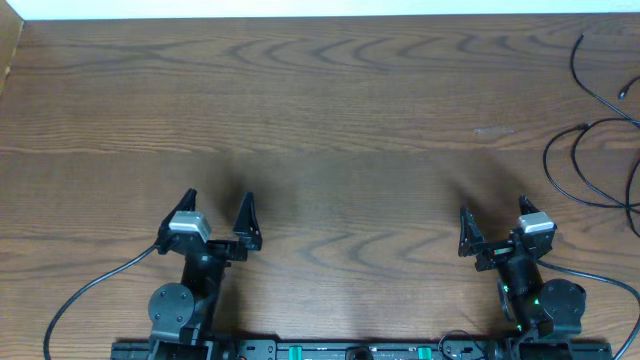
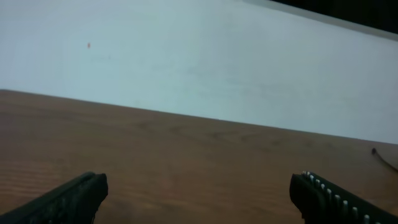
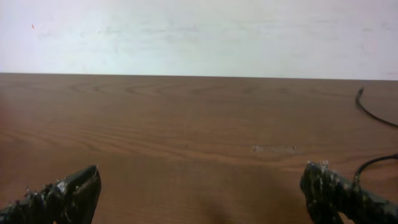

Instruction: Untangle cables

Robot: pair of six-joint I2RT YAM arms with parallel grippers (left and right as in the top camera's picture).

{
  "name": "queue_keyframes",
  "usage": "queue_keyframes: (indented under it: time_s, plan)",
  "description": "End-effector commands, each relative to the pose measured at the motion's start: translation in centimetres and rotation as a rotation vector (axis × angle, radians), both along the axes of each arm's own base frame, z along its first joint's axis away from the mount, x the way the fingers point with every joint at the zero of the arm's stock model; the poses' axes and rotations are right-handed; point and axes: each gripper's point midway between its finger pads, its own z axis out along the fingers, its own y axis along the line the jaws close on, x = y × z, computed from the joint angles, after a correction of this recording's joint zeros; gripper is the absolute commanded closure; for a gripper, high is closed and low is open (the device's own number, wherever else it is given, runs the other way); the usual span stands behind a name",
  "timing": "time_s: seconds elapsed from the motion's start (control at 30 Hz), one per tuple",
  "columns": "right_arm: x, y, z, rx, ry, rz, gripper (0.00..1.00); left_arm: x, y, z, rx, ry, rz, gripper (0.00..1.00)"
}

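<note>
left gripper [image 1: 218,197] first: jaws wide open, nothing between them, fingertips pointing up the table [image 1: 320,100] away from the arm's base. from its own wrist camera the two dark fingers [image 2: 74,199] sit in the bottom corners, and there's only bare wood in the gap. a thicker black wire [image 1: 90,290] curves out from the camera on that arm's gripper toward the near left edge.

over to the right gripper [image 1: 493,207]: same picture, jaws spread wide and empty, low near the front edge on the right side. its wrist view shows a scuffed fingertip [image 3: 68,193] in each lower corner with wood grain between them. the two grippers sit well apart, side by side, both facing the far edge.

now outward to the cables [image 1: 548,160]: thin black cord in loose loops at the far right of the table, beyond the right gripper and to its right, running off the right edge of the overhead view. one strand arcs higher up, near the far right corner, and the loops lie below it. neither gripper touches them. the right wrist view catches slim black strands at its right edge, and the left wrist view only a sliver at its far right.

a small pale tip [image 1: 624,92] sits among the strands. whether it belongs to a white cord i cannot tell.
</note>
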Motion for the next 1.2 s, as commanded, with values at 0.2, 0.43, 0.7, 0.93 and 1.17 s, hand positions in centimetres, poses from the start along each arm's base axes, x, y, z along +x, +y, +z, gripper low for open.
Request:
queue_keyframes:
  time_s: [0.2, 0.43, 0.7, 0.93, 1.17]
  plan:
    - [0.0, 0.1, -0.1, 0.012, 0.003, 0.000, 0.01, 0.4, 1.1, -4.1, 0.015, 0.035, 0.042, 0.01]
    - [0.0, 0.1, -0.2, 0.012, 0.003, 0.000, 0.01, 0.1, 1.2, -7.3, 0.080, 0.158, 0.039, 0.01]
    - [0.0, 0.1, -0.2, 0.012, 0.003, 0.000, 0.01, 0.1, 1.2, -7.3, 0.102, 0.154, 0.042, 0.01]
    - [0.0, 0.1, -0.2, 0.012, 0.003, 0.000, 0.01, 0.1, 1.2, -7.3, 0.102, 0.153, 0.042, 0.01]
    - [0.0, 0.1, -0.2, 0.012, 0.003, 0.000, 0.01, 0.1, 1.2, -7.3, 0.102, 0.153, 0.042, 0.01]
